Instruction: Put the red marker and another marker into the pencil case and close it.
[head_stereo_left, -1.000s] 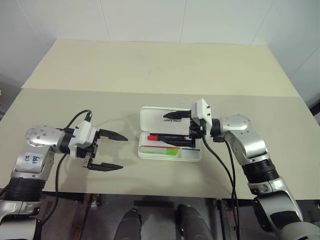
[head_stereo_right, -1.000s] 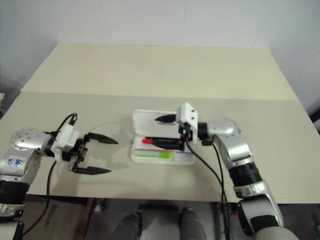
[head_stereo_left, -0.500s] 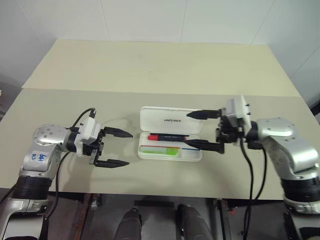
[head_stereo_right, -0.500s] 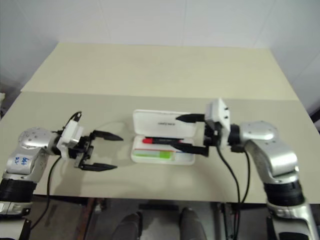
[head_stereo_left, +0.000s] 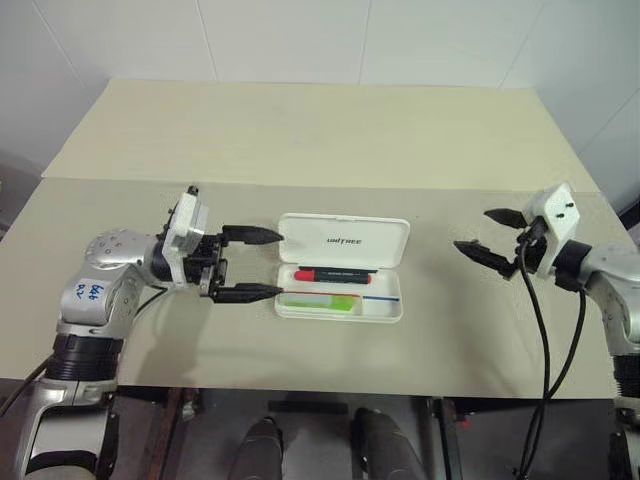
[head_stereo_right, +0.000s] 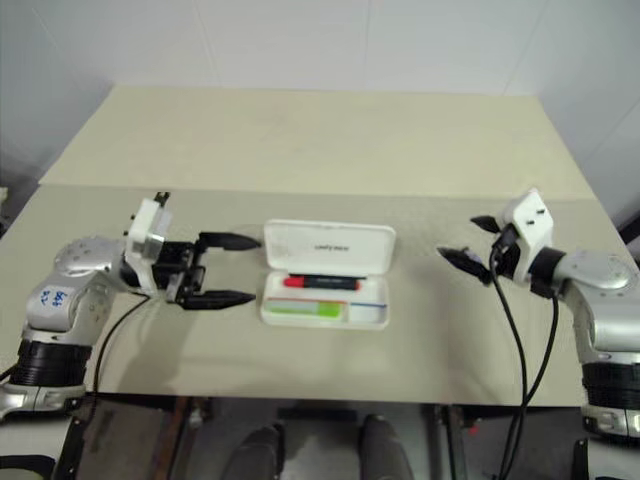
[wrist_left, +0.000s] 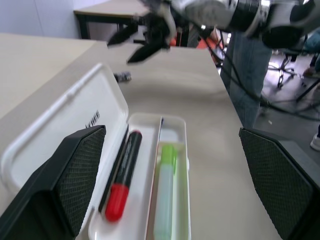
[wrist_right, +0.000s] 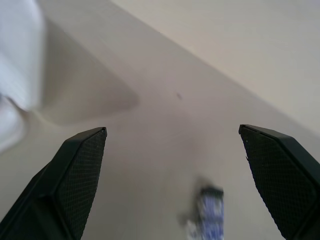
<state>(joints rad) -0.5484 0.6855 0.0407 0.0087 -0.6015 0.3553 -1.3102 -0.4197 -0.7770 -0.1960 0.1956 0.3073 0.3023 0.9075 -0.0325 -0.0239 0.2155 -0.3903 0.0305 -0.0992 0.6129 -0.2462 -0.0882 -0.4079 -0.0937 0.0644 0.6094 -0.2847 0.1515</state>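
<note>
White pencil case (head_stereo_left: 341, 266) lying open, red marker (head_stereo_left: 335, 274) and green highlighter (head_stereo_left: 320, 299) inside. Resting on beige table (head_stereo_left: 300, 130) below white wall. Left gripper (head_stereo_left: 262, 264) and right gripper (head_stereo_left: 488, 236) both spread wide, empty.

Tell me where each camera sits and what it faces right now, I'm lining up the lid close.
Left eye view: on the head, looking down at the table; open pencil case, both arms.
Right eye view: same head, same scene.
Left wrist view: along the open left gripper into the case: red marker, highlighter, right gripper beyond.
Right wrist view: along the open right gripper's fingers, tabletop with a small blue-and-white object.
Shared: the case and both markers show in the eye views and left wrist view.
</note>
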